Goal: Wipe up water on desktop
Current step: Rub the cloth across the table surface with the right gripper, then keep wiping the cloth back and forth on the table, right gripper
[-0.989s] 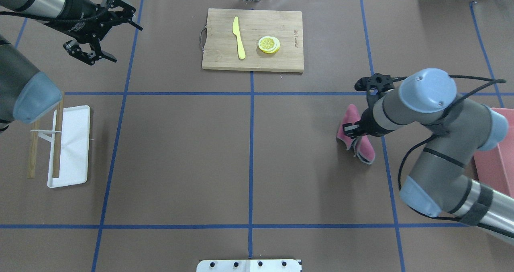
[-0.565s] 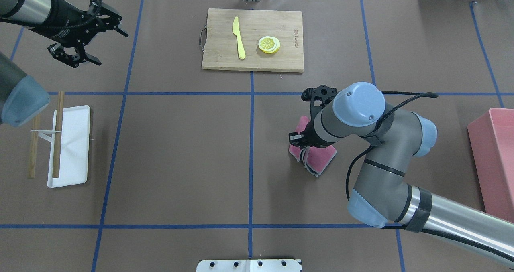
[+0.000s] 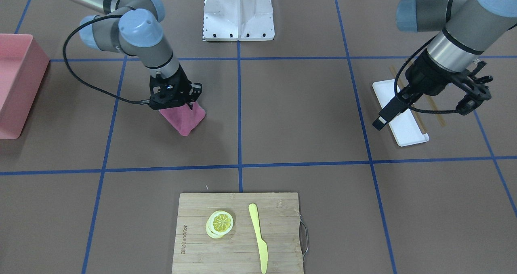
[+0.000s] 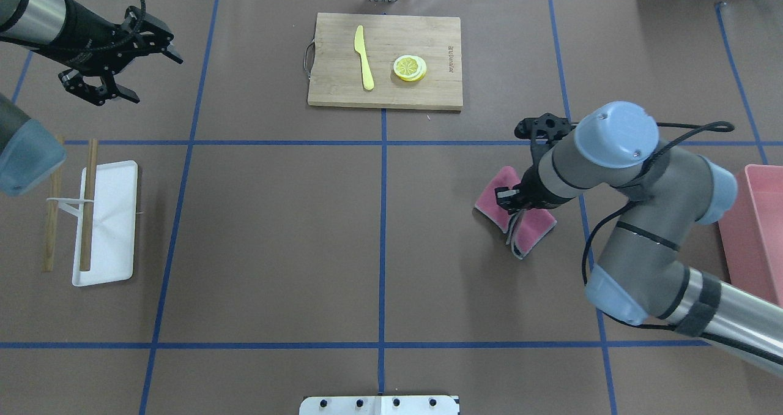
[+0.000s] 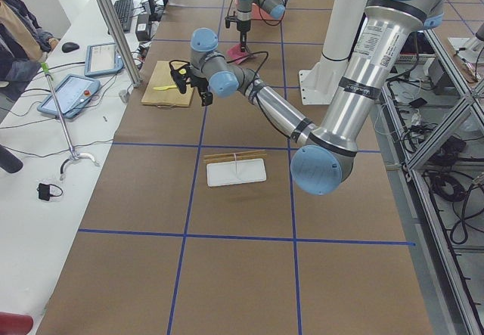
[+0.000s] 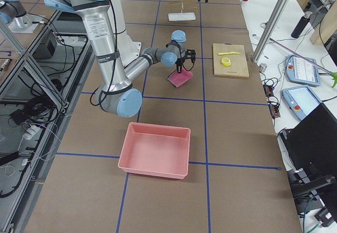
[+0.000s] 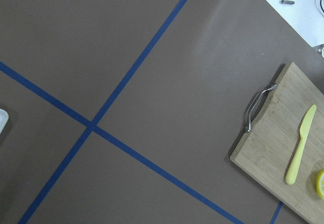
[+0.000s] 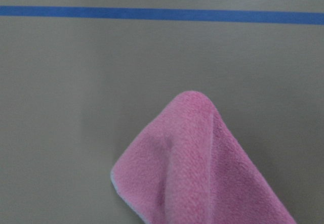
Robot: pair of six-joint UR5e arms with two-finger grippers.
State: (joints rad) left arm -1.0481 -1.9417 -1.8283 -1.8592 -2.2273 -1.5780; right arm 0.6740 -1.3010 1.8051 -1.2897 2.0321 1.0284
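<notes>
Right hand [image 3: 181, 102] pinches pink cloth [image 3: 183, 120] on desktop [image 3: 303, 104]; overhead shows left hand [image 4: 153, 75] spread wide

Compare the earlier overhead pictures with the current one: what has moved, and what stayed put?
The right gripper, shut on the pink cloth, swept it over the desktop toward centre, then partway back right. The open left gripper drifted outward, leftward. Cutting board, knife, lemon slice, white tray and chopsticks stayed put.

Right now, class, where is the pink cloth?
In the overhead view the pink cloth is right of centre of the desktop, held by the right pincer, beside a tape line.
</notes>
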